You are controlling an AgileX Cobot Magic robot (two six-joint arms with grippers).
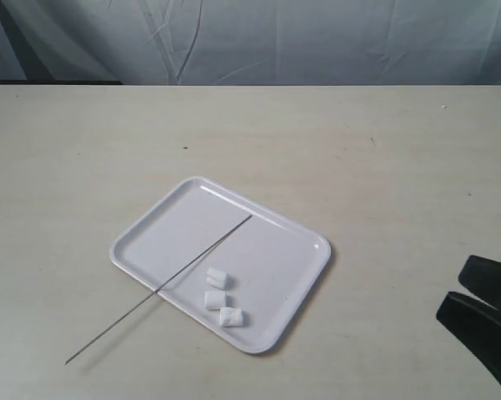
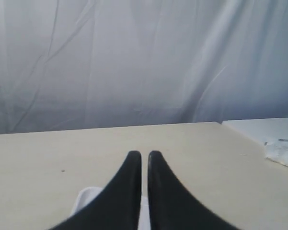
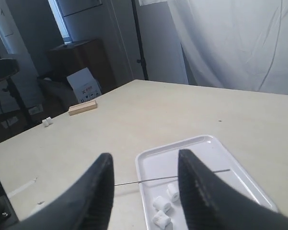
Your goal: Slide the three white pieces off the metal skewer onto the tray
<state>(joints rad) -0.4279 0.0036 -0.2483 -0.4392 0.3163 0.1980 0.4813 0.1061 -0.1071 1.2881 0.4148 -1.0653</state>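
Right tool (image 3: 144, 154) agape, well apart from white pieces (image 1: 215, 300); left tool (image 2: 144, 153) clenched, empty.

Beige table (image 1: 317, 142), wrinkled white curtain (image 1: 275, 37) behind it, small wooden block (image 3: 82, 108) near table edge

- No text, number or brand can be read in any view.
- A white box (image 3: 84, 82) bears a red mark, too small and blurred to read.
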